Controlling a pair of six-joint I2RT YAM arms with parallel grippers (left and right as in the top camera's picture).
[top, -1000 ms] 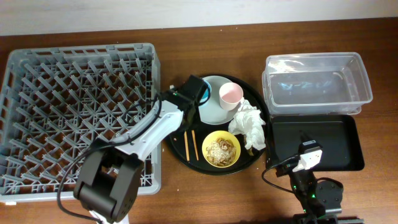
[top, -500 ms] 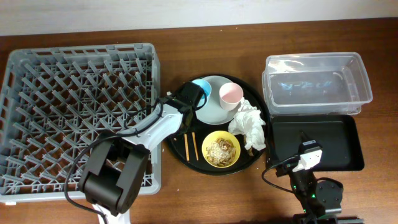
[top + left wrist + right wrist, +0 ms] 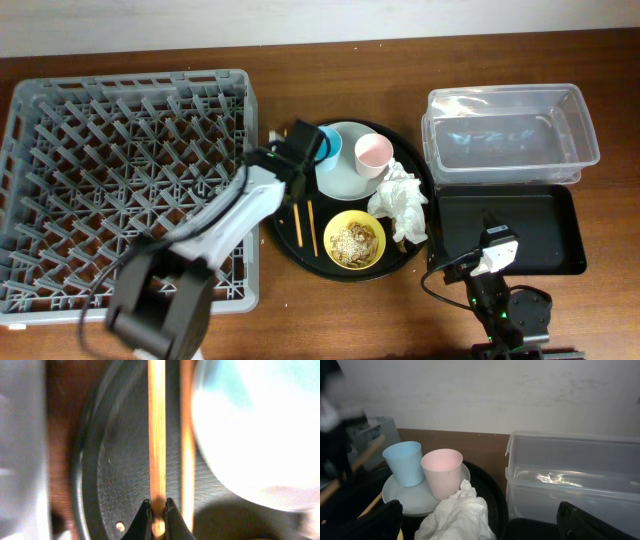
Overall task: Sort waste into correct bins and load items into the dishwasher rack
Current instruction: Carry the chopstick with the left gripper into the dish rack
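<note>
One of the pair of wooden chopsticks [image 3: 311, 228] lies on the left part of the large round black tray [image 3: 287, 247], and the left gripper holds the other just above it. The two sticks are side by side and nearly parallel, their long axes running from the tray's near rim towards its far rim. They are slim, straight and pale orange-brown, with a fine grain, and the tray floor under them is matt and stippled. In the left wrist view the left gripper [image 3: 156, 510] has its dark tapered fingertips pinched together on one stick, while the other stick [image 3: 187, 435] lies free just beside it, next to the smooth pale plate [image 3: 345, 178]. The right gripper [image 3: 489, 232] hangs off the tray's right side, its fingers spread wide around nothing.
</note>
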